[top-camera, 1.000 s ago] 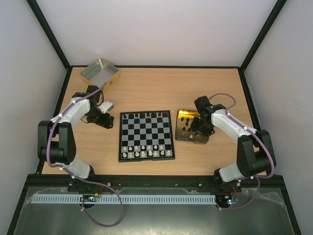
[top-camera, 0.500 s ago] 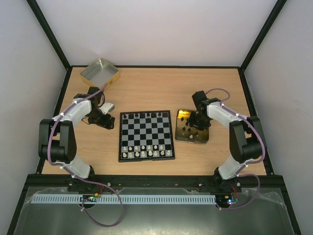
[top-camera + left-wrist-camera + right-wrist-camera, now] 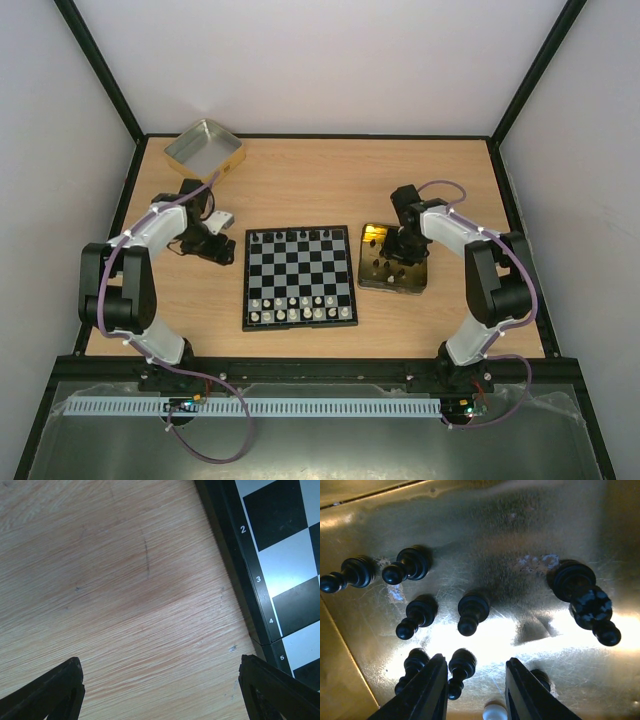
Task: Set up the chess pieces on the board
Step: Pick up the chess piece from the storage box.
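On the board [image 3: 298,276], white pieces [image 3: 300,312] seem set at 6 o'clock, black pieces [image 3: 298,236] partly at 12. More wait in the tin [image 3: 395,289] under the spread right gripper [image 3: 476,662]; left gripper [image 3: 160,660] spread, empty.

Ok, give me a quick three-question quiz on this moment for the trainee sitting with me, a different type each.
1. True or false: the right gripper hangs open over black pieces lying in the gold tin.
2. The silver-lined tin sits: A at the table's far left, B right of the board, C on the board.
3. Fill in: the white pieces stand on the board's ___ rows (near or far).
Key: 1 true; 2 A; 3 near.
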Robot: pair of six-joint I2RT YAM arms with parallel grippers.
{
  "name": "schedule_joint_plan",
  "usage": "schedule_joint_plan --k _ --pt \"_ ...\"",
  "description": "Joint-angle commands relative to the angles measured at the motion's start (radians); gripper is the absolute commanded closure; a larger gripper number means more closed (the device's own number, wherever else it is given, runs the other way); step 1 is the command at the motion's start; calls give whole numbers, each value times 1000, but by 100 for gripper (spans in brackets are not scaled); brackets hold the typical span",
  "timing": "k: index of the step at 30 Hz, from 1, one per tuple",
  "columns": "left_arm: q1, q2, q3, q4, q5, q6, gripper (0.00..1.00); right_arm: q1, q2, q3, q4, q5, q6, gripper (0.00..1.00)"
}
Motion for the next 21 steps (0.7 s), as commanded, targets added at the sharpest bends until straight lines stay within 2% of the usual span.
schedule_joint_plan --k 1,16,21 --pt "-3 -18 -25 -3 20 -8 16 0 -4 33 -12 -13 -11 70" --pt "-2 -40 -39 -3 7 -4 16 37 18 8 -6 -25 -21 71" --pt "-2 -41 -38 -3 7 -5 16 39 23 -7 -3 -17 -22 75"
